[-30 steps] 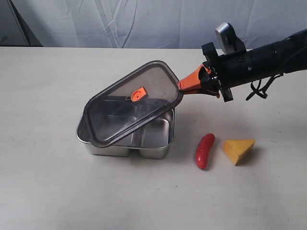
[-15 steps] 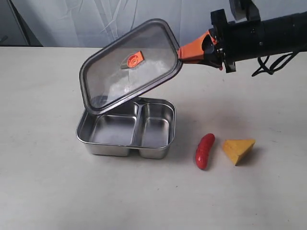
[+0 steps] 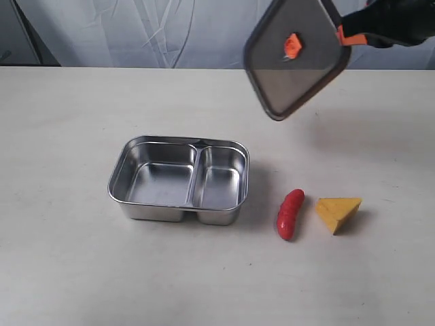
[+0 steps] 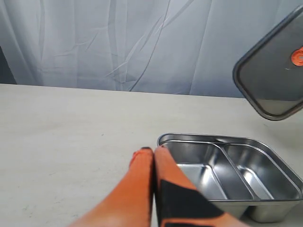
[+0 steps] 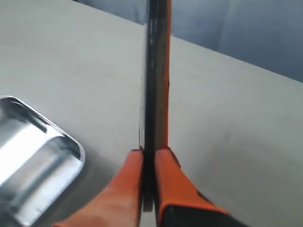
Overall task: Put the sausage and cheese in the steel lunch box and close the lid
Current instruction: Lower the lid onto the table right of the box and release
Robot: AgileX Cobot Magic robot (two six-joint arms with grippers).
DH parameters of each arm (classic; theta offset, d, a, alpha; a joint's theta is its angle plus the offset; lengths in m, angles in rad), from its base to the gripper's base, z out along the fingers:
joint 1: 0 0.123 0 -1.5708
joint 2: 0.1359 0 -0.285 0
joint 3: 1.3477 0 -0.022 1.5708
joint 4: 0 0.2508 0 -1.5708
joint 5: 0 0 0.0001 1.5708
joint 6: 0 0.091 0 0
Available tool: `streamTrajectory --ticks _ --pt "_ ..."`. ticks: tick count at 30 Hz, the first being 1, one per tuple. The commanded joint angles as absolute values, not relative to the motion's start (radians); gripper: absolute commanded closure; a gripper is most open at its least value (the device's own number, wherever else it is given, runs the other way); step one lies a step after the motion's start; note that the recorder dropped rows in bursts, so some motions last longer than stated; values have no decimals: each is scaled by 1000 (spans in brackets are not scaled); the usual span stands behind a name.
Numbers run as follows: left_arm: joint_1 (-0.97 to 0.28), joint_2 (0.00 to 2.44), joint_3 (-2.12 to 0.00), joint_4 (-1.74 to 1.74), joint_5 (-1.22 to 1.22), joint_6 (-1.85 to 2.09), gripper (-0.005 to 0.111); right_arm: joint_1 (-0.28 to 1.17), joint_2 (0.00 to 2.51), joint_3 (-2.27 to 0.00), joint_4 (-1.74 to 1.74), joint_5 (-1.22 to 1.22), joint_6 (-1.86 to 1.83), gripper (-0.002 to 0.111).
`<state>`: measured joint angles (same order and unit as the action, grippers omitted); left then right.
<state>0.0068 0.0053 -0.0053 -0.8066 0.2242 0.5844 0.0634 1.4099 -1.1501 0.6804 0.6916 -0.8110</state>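
Count: one lunch box [image 3: 155, 209] with two compartments, one lid [image 3: 299, 75], one sausage [image 3: 290, 214], one cheese wedge [image 3: 338, 212], two grippers.

Right gripper [image 3: 342, 32]: orange fingers clamped on one rim of the lid, which hangs in the air, tilted; in the right wrist view the lid [image 5: 154, 71] runs edge-on out from between the fingertips.

Lid: dark, smoky, see-through, rounded corners; small orange tab [image 3: 292, 45] at its middle.

Lunch box: shiny steel, open, both compartments bare; it sits on the table [image 3: 68, 272] well below the right gripper, off toward the left arm's side.

Sausage: red, glossy, slightly curved; cheese: yellow-orange wedge; the two lie side by side but apart on the table, well below the held lid, outside the box.

Left gripper [image 4: 152, 152]: fingers pressed together, nothing between them; high over the table, the box's near corner lower down ahead of its tips.
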Motion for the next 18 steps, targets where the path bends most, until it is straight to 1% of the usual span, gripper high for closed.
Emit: streamTrajectory --ticks 1,5,10,11,14,18 --pt "-3 0 0 -807 217 586 107 60 1370 -1142 286 651 -584 109" --pt "-7 0 0 -807 217 586 107 106 1367 -1102 0 642 -447 109" --pt "-24 0 0 -807 217 586 107 225 1369 -1029 -450 637 -135 109" --pt "-24 0 0 -807 217 586 107 254 1373 -1022 -498 642 -87 109" --pt "-24 0 0 -807 217 586 107 328 1400 -1005 -557 651 -55 109" --pt "-24 0 0 -807 217 586 107 403 1476 -991 -496 649 -55 109"
